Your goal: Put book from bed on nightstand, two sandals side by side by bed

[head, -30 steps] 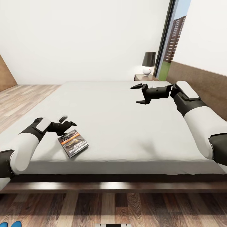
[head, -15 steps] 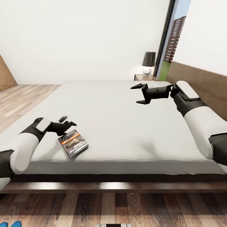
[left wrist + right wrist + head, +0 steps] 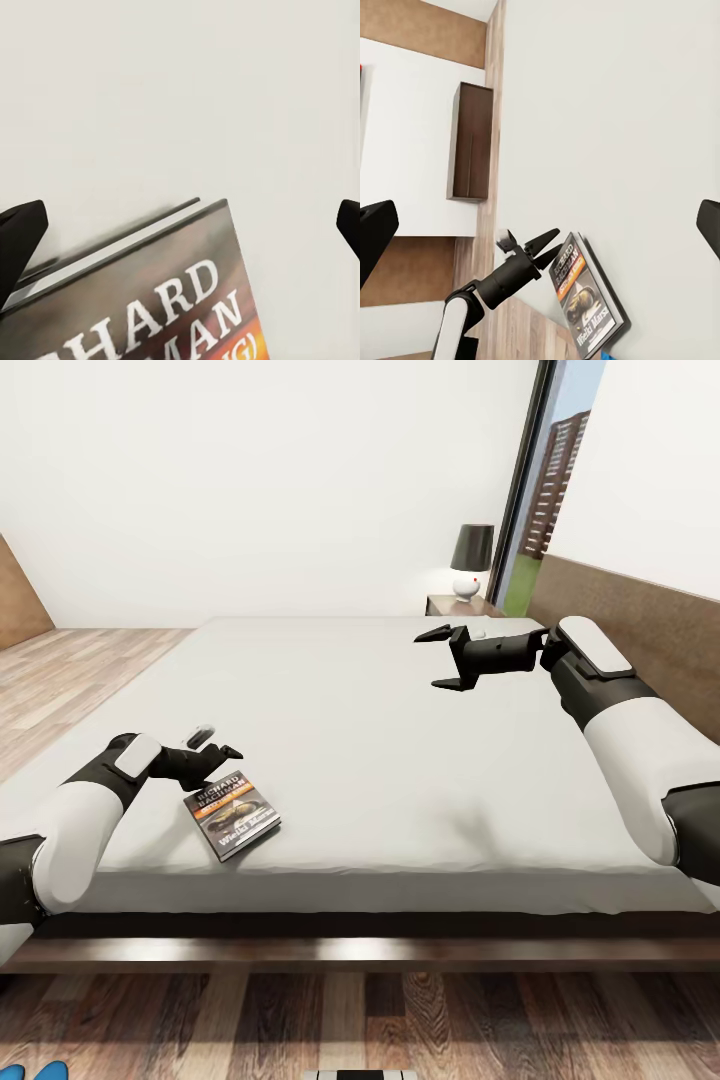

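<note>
Left gripper open, hovering just beside the book lying flat near the bed's front-left corner; right gripper open, idle; risk: fingers skate over the thin cover, nudging it off the edge.

A black-shaded lamp stands by the tall window.
</note>
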{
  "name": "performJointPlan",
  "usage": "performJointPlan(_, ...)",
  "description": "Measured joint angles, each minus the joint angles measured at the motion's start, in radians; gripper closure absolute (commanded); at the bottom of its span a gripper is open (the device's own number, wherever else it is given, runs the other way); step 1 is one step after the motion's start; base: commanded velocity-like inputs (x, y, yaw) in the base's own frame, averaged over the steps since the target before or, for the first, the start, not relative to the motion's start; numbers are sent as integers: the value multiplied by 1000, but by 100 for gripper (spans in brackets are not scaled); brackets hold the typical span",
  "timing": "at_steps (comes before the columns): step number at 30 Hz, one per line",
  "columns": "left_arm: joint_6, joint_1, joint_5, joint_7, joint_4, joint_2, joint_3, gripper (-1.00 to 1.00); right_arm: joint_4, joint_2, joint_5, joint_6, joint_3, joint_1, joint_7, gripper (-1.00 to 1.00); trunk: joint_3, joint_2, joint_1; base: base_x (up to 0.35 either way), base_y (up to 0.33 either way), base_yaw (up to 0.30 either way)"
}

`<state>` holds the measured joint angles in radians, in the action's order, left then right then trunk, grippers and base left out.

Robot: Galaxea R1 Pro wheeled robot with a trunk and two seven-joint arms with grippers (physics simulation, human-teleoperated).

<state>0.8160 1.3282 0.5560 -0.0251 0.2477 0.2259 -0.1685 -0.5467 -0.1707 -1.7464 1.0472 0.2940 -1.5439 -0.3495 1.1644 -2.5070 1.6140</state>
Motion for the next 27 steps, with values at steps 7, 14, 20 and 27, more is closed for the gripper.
performJointPlan(7,0,-1,-2,0,1,0,0,-100,0,0,0,0,0,0,0,-100,0,0,0,0,0,0)
performJointPlan(14,0,-1,0,0,1,0,-1,-100,0,0,0,0,0,0,0,-100,0,0,0,0,0,0)
performJointPlan(20,0,-1,0,0,2,0,-1,-100,0,0,0,0,0,0,0,-100,0,0,0,0,0,0)
performJointPlan(27,0,-1,0,0,2,0,0,-100,0,0,0,0,0,0,-1,-100,0,0,0,0,0,0)
